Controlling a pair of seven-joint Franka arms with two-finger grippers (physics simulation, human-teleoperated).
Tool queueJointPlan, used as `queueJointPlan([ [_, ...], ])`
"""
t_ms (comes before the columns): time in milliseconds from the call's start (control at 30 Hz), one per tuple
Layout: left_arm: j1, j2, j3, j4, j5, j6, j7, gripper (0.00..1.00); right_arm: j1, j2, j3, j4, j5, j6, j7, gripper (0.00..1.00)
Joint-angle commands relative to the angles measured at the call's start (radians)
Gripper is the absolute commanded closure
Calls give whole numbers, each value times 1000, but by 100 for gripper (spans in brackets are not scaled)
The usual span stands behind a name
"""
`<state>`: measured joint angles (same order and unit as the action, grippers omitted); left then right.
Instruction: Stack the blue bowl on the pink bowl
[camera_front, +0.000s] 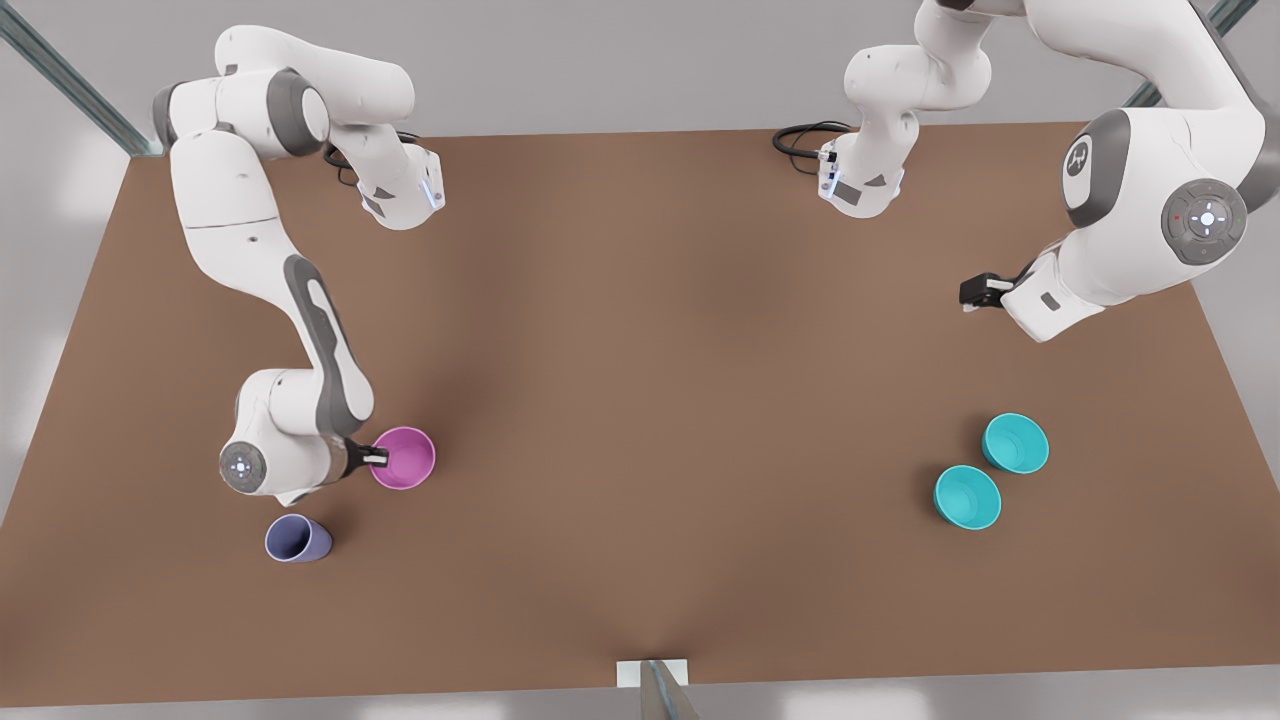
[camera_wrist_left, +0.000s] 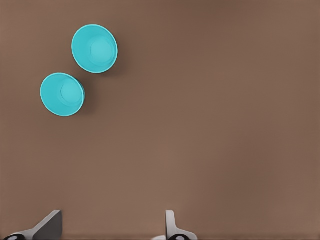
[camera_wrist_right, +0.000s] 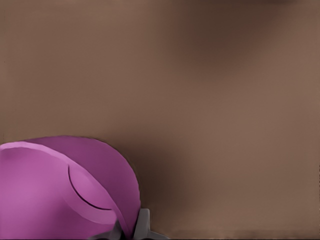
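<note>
The pink bowl (camera_front: 405, 458) is at the front view's left, and it looms close in the right wrist view as the pink bowl (camera_wrist_right: 50, 195). My right gripper (camera_front: 378, 458) is shut on its rim on the side nearest the arm, one finger inside and one outside (camera_wrist_right: 131, 227). Two alike blue bowls (camera_front: 1015, 443) (camera_front: 967, 497) sit side by side on the table at the front view's right. The left wrist view looks down on them (camera_wrist_left: 94, 48) (camera_wrist_left: 62, 94). My left gripper (camera_front: 980, 292) hangs open high above the table, well behind them; its fingers (camera_wrist_left: 112, 220) hold nothing.
A lavender-grey cup (camera_front: 297, 538) stands upright on the brown table (camera_front: 660, 400), just in front of the right arm's wrist. Both arm bases stand at the far edge. A small bracket (camera_front: 652, 672) sits at the near edge.
</note>
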<state>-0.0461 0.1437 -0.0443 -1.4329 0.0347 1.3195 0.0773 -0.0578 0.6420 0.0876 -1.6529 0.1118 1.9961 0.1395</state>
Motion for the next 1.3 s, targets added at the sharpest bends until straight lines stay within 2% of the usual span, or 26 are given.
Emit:
queueJointPlan([
  [0,0,-1,0,0,1,-5,1,0,1,-18,14,33,55,-126,26,79],
  [67,0,0,0,0,1,-5,1,0,15,-19,52,100,169,-191,57,79],
  [133,0,0,0,0,1,-6,1,0,16,1,147,156,233,-185,175,79],
  [167,-1,0,0,0,1,-5,1,0,73,19,170,168,247,-169,252,79],
  [267,0,0,0,0,1,-6,1,0,271,166,170,357,328,-33,517,79],
  [400,0,0,0,0,-1,-6,-1,0,449,332,170,590,342,138,796,79],
  [500,-1,0,0,0,1,-8,-1,0,518,361,162,630,339,204,864,79],
  [600,0,0,0,0,-1,-14,-4,0,593,400,103,639,336,294,885,79],
  [700,0,2,0,0,-1,-13,-7,0,613,415,87,640,335,308,884,79],
  [733,-1,5,0,-1,-3,-13,-10,0,612,416,87,639,335,319,882,23],
  [767,-1,10,-2,0,-12,-14,-7,0,612,416,87,633,335,317,856,0],
  [867,5,48,12,3,-16,-13,-10,0,602,403,87,639,338,300,838,0],
  [933,9,123,60,138,-21,-22,-5,0,527,346,93,640,342,142,836,0],
  [1000,25,152,112,140,-26,4,2,0,388,243,93,639,335,-196,750,0],
  [1067,92,195,113,138,-107,59,45,0,260,186,90,637,203,-520,573,0],
  [1133,193,267,113,138,-111,196,285,0,61,160,83,640,23,-804,214,0],
  [1200,291,398,109,183,-128,348,519,0,-39,91,81,642,-237,-875,-101,0],
  [1233,319,477,107,258,-171,351,541,0,-54,47,80,657,-290,-875,-198,0],
  [1267,322,514,109,259,-200,400,542,0,-56,-43,74,651,-316,-875,-254,0],
])
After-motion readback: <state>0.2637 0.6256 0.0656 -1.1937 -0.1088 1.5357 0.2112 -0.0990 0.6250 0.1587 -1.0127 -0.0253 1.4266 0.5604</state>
